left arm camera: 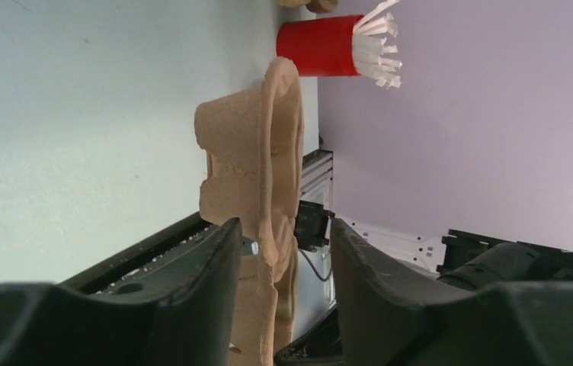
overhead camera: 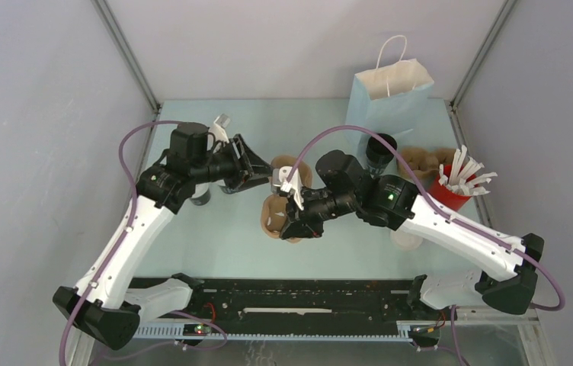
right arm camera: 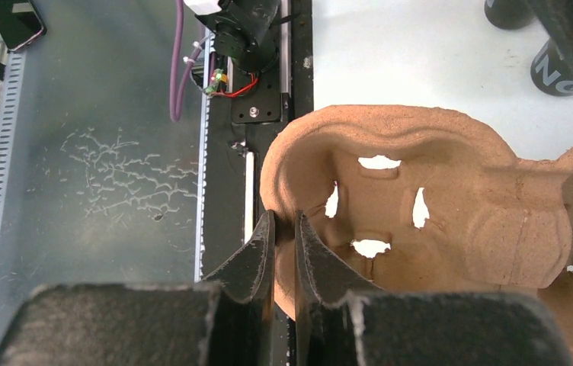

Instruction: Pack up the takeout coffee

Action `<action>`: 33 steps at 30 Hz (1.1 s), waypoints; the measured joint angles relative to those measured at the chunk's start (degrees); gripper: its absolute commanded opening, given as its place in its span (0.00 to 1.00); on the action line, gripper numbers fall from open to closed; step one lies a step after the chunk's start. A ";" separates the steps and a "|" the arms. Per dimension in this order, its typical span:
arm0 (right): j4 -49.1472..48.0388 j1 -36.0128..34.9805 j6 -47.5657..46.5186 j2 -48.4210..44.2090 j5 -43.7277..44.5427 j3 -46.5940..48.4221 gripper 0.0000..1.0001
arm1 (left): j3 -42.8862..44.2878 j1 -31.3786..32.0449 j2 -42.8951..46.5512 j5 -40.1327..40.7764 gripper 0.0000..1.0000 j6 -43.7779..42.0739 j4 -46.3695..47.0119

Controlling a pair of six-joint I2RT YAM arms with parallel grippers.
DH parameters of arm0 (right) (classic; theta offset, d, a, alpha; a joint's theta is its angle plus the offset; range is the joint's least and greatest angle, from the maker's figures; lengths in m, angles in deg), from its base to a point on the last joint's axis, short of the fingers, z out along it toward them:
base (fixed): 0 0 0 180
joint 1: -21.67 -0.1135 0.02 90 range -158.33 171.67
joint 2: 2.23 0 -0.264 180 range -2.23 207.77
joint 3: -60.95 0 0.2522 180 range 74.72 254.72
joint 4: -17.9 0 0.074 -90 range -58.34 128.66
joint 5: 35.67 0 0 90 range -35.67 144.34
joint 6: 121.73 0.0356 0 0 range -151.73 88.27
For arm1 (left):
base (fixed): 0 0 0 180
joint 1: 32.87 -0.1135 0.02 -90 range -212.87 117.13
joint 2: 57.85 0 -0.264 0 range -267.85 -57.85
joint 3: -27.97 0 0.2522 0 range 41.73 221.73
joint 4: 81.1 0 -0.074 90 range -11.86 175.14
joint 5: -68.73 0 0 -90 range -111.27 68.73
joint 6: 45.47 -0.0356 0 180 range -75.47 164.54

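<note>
Two pincers share one pulp cup carrier (overhead camera: 280, 206) above the middle of the tabletop (overhead camera: 215, 252).

We see the right pincer (right arm camera: 283, 221) pressed together on the carrier's 6 o'clock rim, pinching the pulp to anchor it. The left pincer (left arm camera: 283, 236) straddles the left-side rim with its jaws spread, not yet clamped on it, and we judge this is for a second, steadying hold. The carrier hangs well clear of the tabletop. Its sockets are empty. A black lidded coffee cup (overhead camera: 380, 149) stands at 1 o'clock, at the foot of the open blue paper bag (overhead camera: 390, 99), whose inside is hidden. At 3 o'clock a red cup (overhead camera: 451, 197) holds white sticks (overhead camera: 466, 171), and a second carrier (overhead camera: 420, 160) lies beside it.
</note>
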 measured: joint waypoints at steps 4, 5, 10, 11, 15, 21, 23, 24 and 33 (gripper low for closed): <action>-0.20 -0.90 0.07 0.31 1.53 0.00 0.06 | 0.00 0.02 0.22 1.49 0.42 -0.15 -0.24; -0.33 -1.01 0.09 0.44 1.84 0.00 0.06 | 0.00 0.04 0.33 1.64 0.42 -0.20 -0.37; -0.55 -1.60 0.37 1.46 3.87 0.00 0.06 | -0.04 0.81 0.72 2.27 0.41 -0.61 -1.38; -0.68 -1.73 0.46 1.62 4.15 0.00 0.06 | -0.17 0.98 0.76 2.36 0.41 -0.70 -1.38; -0.85 -2.47 0.92 1.79 5.11 0.00 0.06 | -0.59 1.42 0.76 2.69 0.40 -1.68 -2.23; -1.99 -2.95 1.51 1.79 6.25 0.00 0.06 | -0.59 1.51 0.50 3.45 0.40 -3.50 -4.74; -2.21 -2.99 1.55 1.79 6.43 0.00 0.06 | -0.59 1.51 0.33 3.50 0.37 -3.76 -4.92; -2.27 -3.06 1.57 1.79 6.54 0.00 0.06 | -0.59 1.51 0.26 3.50 0.33 -3.80 -4.92; -2.51 -3.43 2.58 1.79 8.09 0.00 0.23 | -2.51 1.51 0.22 2.93 0.00 -3.23 -2.34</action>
